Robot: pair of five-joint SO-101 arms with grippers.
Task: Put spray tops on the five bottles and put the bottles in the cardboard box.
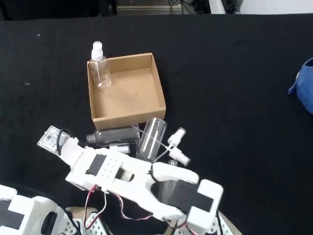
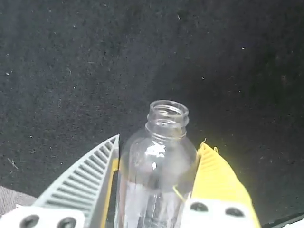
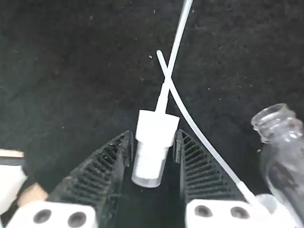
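**One bottle boxed, most of the job left**

I saw one capped bottle point(image 1: 100, 68) in the cardboard box point(image 1: 129, 117). My left gripper point(image 2: 160, 141) clamped an uncapped bottle point(image 2: 159, 161), and my right gripper point(image 3: 153, 134) straddled a spray top point(image 3: 152, 152). Another bare bottle point(image 1: 111, 136) lay just beside the box.

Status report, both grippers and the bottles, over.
Left gripper shut on open bottle. Right gripper part open around spray top. One capped bottle in cardboard box; another bottle lies beside it.
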